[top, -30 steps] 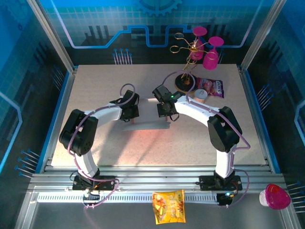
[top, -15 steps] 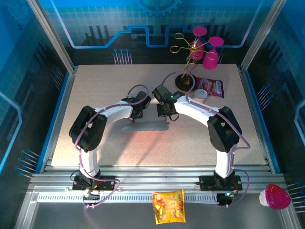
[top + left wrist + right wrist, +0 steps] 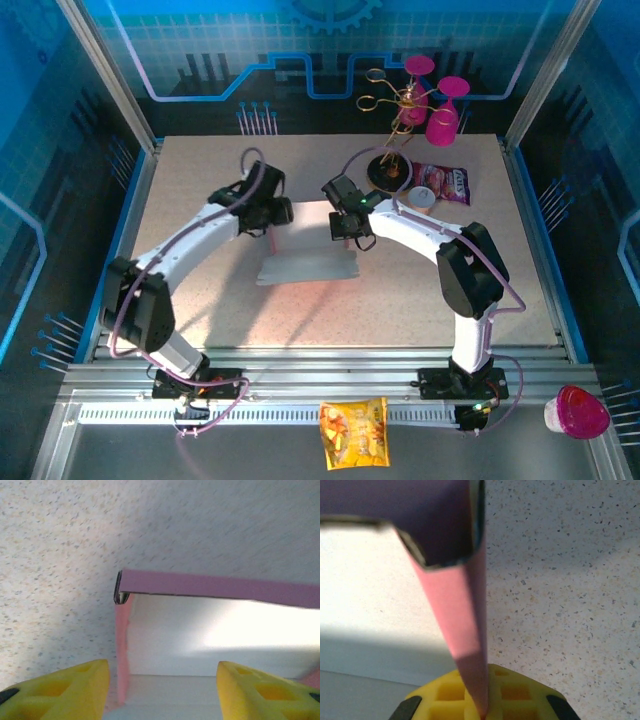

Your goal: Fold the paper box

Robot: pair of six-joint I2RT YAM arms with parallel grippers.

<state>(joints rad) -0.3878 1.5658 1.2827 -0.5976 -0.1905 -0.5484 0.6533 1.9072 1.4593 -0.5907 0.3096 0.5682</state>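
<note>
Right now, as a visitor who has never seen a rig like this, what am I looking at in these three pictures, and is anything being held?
These are two robot arms bolted to the near edge of a table. The wide picture comes from a fixed camera above and behind them. The other two come from a small camera on each arm's wrist, so the yellow blocks at the bottom are that arm's own fingers. Between the arms lies a pink paper box, partly folded and paler inside. The right gripper is shut on one upright pink wall of it. The left gripper is open, its fingers spread above the box's pale floor and gripping nothing. At the back right are pink goblets, a snack bag and a small can.
</note>
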